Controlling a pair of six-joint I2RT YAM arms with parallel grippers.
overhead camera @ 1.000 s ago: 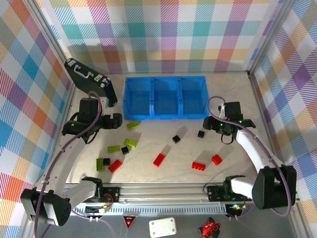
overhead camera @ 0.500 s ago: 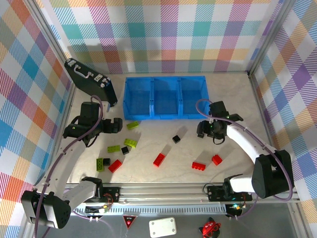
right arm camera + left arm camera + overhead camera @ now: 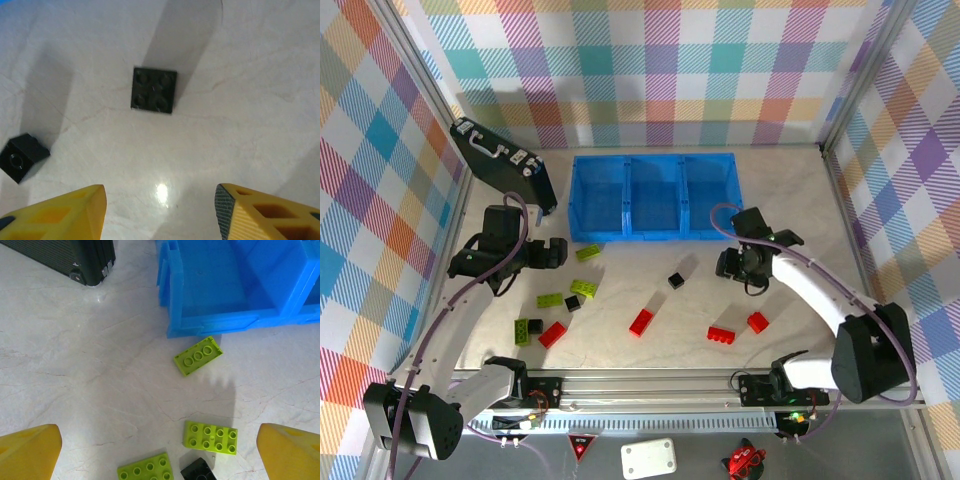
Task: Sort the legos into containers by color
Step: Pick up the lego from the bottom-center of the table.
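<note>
The blue tray (image 3: 655,197) with three compartments stands at the back middle; its near wall (image 3: 220,325) also shows in the left wrist view. My left gripper (image 3: 552,253) (image 3: 159,460) hangs open above lime bricks (image 3: 198,355) (image 3: 210,437) (image 3: 146,470) and a black brick (image 3: 199,471). My right gripper (image 3: 728,265) (image 3: 161,215) is open, just short of a black square brick (image 3: 154,90); a second black brick (image 3: 23,156) (image 3: 675,281) lies to its left. Red bricks (image 3: 641,321) (image 3: 721,335) (image 3: 758,321) (image 3: 552,334) lie nearer the front.
A black case (image 3: 505,165) (image 3: 65,257) with silver latches leans at the back left, beside the tray's left end. A lime and black pair (image 3: 527,329) lies at the front left. Plaid walls close in the table on three sides.
My right gripper has swung left and slightly toward the front, coming over the black brick that lay in the open. My left gripper has dipped a little toward the front.
</note>
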